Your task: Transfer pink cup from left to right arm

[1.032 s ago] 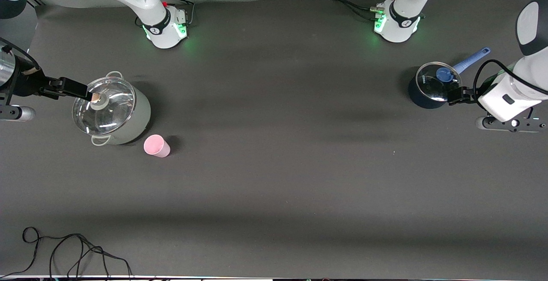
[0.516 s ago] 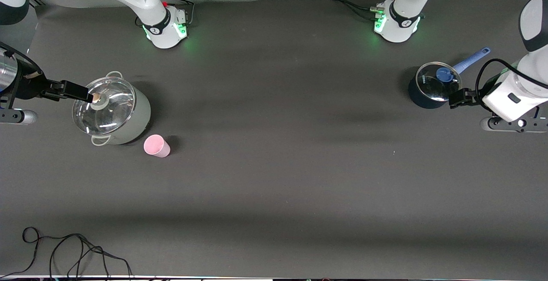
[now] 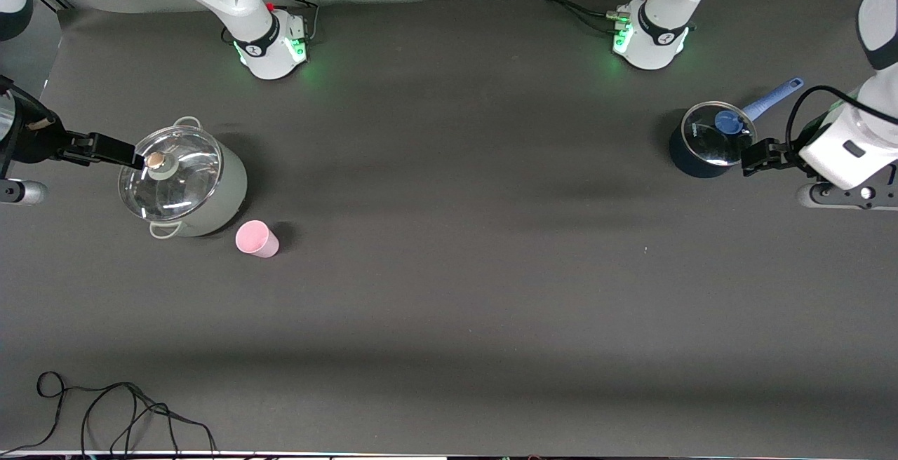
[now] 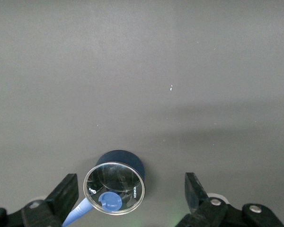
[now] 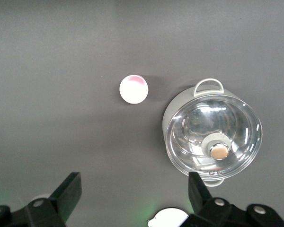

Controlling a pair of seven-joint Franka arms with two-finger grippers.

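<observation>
One pink cup; two lidded pots, one pale green, one dark blue; two grippers, left and right.

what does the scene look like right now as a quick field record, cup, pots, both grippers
pink cup: upright on the table, beside the grey pot, nearer the front camera, held by no gripper
grey pot: glass lid on, at the right arm's end of the table
blue saucepan: glass lid on, at the left arm's end
left gripper: open, empty, up beside the blue saucepan
right gripper: open, empty, up by the grey pot's rim
handover: not yet begun
</observation>
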